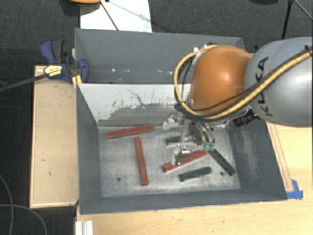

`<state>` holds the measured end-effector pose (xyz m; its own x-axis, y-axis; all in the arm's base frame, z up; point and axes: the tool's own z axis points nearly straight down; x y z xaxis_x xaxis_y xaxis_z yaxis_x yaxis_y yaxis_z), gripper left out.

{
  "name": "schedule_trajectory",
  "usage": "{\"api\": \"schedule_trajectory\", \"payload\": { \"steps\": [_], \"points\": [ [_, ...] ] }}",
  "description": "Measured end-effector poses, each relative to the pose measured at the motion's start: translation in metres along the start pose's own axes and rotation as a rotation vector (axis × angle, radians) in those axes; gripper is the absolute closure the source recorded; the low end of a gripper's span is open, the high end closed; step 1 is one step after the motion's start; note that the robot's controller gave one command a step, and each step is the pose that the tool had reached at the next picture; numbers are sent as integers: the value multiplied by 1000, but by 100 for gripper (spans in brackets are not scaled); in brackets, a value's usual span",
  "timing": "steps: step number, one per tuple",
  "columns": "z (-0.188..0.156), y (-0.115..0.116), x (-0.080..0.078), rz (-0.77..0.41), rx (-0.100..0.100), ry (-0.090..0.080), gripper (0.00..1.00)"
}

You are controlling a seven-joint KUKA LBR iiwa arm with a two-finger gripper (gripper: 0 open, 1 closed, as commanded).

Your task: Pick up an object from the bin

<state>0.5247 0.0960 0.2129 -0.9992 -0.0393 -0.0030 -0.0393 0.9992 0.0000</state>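
End effector (pixel 185 149) low over a red-brown bar (pixel 186 161) at the right-centre of the grey metal bin (pixel 90 146).

The grey arm (pixel 281 82) bears black "KUKA" lettering beside its glossy orange cover. Whether the end effector is apart or together cannot be told. The bar beneath it is flat, matte and slanted. A dark green bar (pixel 194 174) lies just in front of it and another (pixel 221 162) angles off to the right. Two more red-brown bars (pixel 130 131) (pixel 141 161) lie well apart to the left on the scuffed, scratched floor.
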Motion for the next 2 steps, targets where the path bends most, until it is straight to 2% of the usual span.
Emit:
{"api": "schedule_trajectory", "payload": {
  "steps": [1,2],
  "points": [
    [40,-15,-4,-89,-2,-9,0],
    [93,-24,-19,-118,0,-4,0]
  ]
}}
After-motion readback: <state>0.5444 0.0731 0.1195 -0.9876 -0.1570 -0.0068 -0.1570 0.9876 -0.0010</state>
